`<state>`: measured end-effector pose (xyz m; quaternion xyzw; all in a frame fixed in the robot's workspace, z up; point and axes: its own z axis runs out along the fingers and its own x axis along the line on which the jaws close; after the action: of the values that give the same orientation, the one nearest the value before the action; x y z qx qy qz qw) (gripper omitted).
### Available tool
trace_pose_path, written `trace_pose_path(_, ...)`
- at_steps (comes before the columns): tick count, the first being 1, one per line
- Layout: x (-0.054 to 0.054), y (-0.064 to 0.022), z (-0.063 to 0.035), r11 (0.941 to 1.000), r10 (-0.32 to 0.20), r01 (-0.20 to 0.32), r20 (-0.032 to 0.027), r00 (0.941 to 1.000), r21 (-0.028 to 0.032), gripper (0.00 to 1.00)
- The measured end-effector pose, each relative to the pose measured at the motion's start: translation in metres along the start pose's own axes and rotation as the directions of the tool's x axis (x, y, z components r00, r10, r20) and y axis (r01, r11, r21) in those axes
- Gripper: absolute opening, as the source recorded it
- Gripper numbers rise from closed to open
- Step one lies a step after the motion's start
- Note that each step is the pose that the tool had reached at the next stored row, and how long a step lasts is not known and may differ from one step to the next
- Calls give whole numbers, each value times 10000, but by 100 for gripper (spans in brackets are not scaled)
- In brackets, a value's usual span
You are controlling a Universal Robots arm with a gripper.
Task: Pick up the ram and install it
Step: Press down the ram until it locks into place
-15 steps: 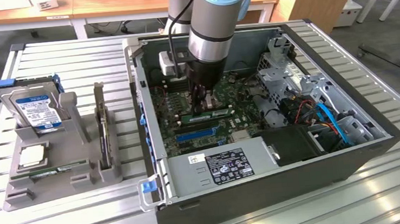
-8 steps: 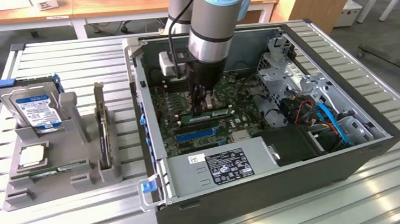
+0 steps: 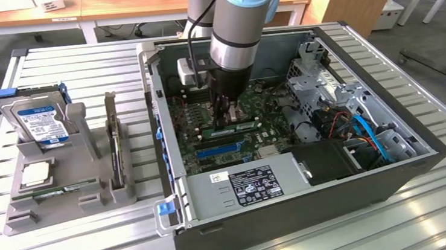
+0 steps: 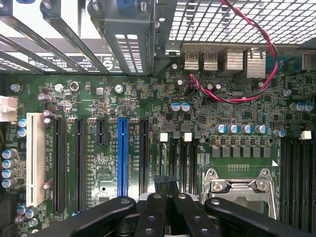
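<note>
The arm reaches down into the open computer case (image 3: 295, 209) that lies on its side on the slatted metal table (image 3: 81, 71). The gripper (image 3: 224, 120) hangs low over the green motherboard (image 3: 206, 117), its black fingers (image 4: 165, 207) drawn together, and the wrist view shows the green ram stick standing in a board slot under them.

Another ram (image 3: 61, 189) stick stands on edge in a slot of the grey parts holder (image 3: 60, 206), at the exterior view's left, well apart from the gripper. Just behind it sits the square silver processor chip (image 3: 36, 172), and behind that the hard drive (image 3: 38, 120) stands upright in blue rails. A dark expansion card (image 3: 115, 143) stands on edge along the holder's right side.

Around the gripper the case is crowded. In the wrist view a blue expansion slot (image 4: 123, 155) and a white one (image 4: 34, 158) run among black slots, the metal processor socket (image 4: 240, 185) sits beside the fingertips, and a red and black twisted wire (image 4: 256, 94) loops over the board. The power supply (image 3: 245, 187), the drive cage (image 3: 325, 83) and blue cables (image 3: 369, 133) fill the rest.
</note>
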<state>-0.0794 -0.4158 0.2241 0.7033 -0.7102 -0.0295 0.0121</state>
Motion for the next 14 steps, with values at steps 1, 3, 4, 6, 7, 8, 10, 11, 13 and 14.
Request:
trace_pose_path(1, 0, 0, 3, 10000, 0, 0, -2, 10000, 0, 10)
trace_pose_path(3, 1, 0, 4, 10000, 0, 0, -4, 10000, -1, 10)
trace_pose_path(4, 1, 0, 5, 10000, 0, 0, -4, 10000, -1, 10)
trace_pose_path(6, 0, -1, 6, 10000, 0, 0, 0, 10000, 0, 10)
trace_pose_path(7, 0, 0, 7, 10000, 0, 0, 0, 10000, 0, 10)
trace_pose_path(8, 0, -1, 9, 10000, 0, 0, 0, 10000, 0, 10)
trace_pose_path(10, 1, 0, 12, 10000, 0, 0, -2, 10000, 0, 10)
trace_pose_path(11, 1, -1, 12, 10000, 0, 0, -2, 10000, -1, 10)
trace_pose_path(13, 0, -1, 13, 10000, 0, 0, 0, 10000, 0, 10)
trace_pose_path(14, 0, -1, 13, 10000, 0, 0, 0, 10000, 0, 10)
